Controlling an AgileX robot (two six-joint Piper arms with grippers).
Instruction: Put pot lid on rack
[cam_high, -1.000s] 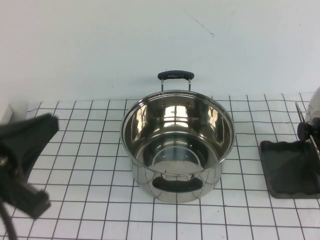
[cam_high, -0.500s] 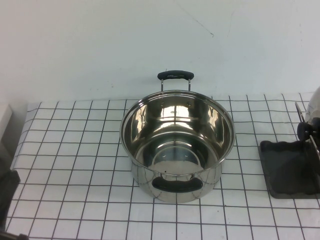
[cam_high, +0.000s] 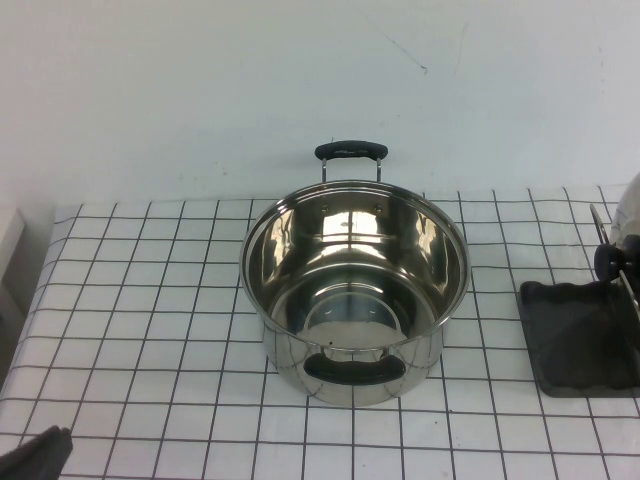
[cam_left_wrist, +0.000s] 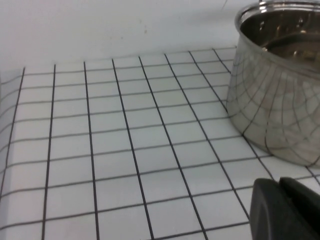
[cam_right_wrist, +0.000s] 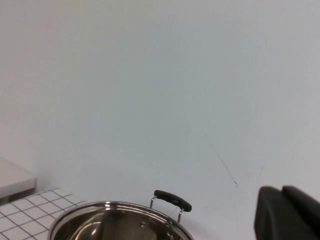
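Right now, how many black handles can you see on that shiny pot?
2: the far handle rises above the pot rim by the wall; the near handle sits on its front side.

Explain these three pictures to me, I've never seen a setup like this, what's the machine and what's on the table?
This is a two-armed robot, each arm ending in a claw. One picture looks down from a raised camera; the other two come from cameras on each wrist. On the checked table stands an open steel pot with black handles. At the right edge, the pot lid stands in the rack, only partly in view. The left claw hangs well above the table beside the pot, shut and holding nothing. The right claw is raised, facing the wall above the pot, also shut and empty.
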